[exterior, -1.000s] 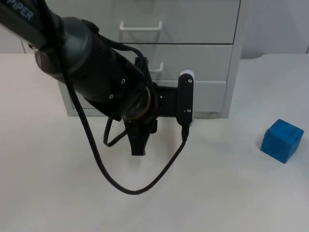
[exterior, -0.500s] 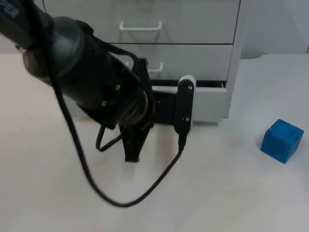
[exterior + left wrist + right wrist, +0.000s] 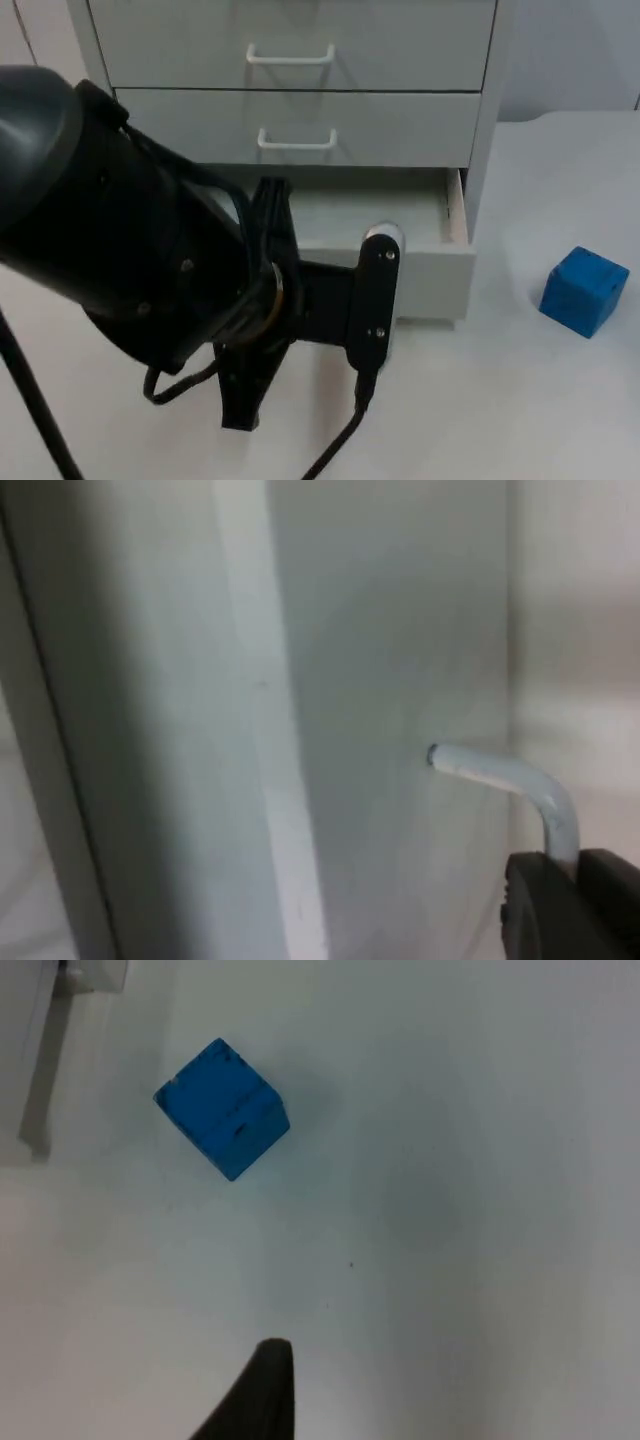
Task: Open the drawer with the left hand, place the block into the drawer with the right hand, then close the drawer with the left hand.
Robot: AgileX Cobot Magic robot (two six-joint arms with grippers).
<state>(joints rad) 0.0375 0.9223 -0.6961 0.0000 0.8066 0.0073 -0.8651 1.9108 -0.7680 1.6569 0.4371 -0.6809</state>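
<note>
A: Currently, we find the bottom drawer (image 3: 420,215) pulled well out of the cabinet (image 3: 300,60), its grey floor exposed. The left pincer (image 3: 575,905) sits at the handle (image 3: 510,780) on the drawer front. In the left wrist view two dark fingertips close around the bar of that handle. The fingers stand nearly shut, and they clamp the bar.

B: And the block (image 3: 584,290)?

A: It rests on the counter (image 3: 520,400) to the right of the drawer, well apart from it, one corner turned toward the cabinet. The right wrist view looks down on it, untouched. One fingertip of the right pincer (image 3: 255,1400) shows there, clear of the block. That pincer stands open. We judge that arm to be waiting.

B: What faults do we list from here?

A: First, overtravel. If we pull further, the drawer may leave its runners or tip at the front. Second, release. If a fingertip catches behind the bent handle as the left arm withdraws, it may drag the drawer or shift the cabinet. Third, obstruction. The left arm covers much of the opening, so it must clear before the right arm brings the block over, or the two may collide. Fourth, grasp. The block sits turned, so fingers closing across its corners could twist or eject it.
</note>
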